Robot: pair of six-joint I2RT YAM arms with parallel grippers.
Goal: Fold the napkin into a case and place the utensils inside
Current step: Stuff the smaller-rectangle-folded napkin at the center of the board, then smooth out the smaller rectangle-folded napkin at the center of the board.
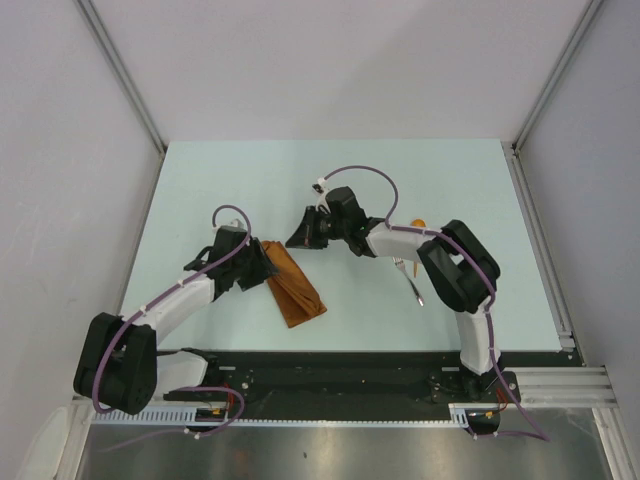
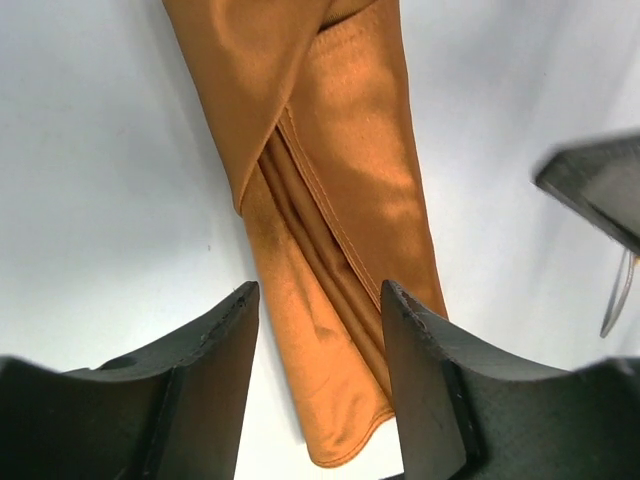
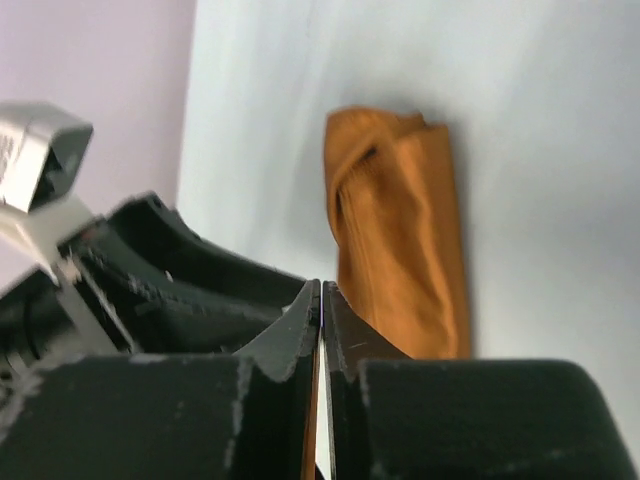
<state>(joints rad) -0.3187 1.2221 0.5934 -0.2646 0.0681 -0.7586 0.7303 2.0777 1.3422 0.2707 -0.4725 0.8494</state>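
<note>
Your case (image 1: pixel 295 287) lies folded on the table (image 1: pixel 250 180) between the 2 arms. It is a narrow rust-orange strip whose long axis runs on a diagonal, with 1 end up toward the far left and the other down toward the near right. The left gripper (image 1: pixel 257 264) sits just beside the upper-left part of that strip. Its wrist view shows the fingers (image 2: pixel 215 350) spread apart with a rounded end of the cloth lying between them and nothing pinched. The right gripper (image 1: pixel 297 237) hangs just past the far end of the case, its fingers drawn almost together with only a hairline slit. You cannot tell whether the thin orange line in that slit is cloth caught there or cloth seen behind it. The folding looks done, so the coming move is likely fetching the utensils. The fork (image 1: pixel 412 283) and the spoon (image 1: pixel 418 223) both lie to the right of the case, well apart from it and close against the right arm's own forearm and elbow. That makes the right arm your nearer one, but its gripper points away from them, so it must swing back toward its own side. Its forearm partly overhangs the spoon, which could spoil a straight descent. A dark fold at 1 end of the case may be the pocket mouth, but confirm that before sliding anything in.
</note>
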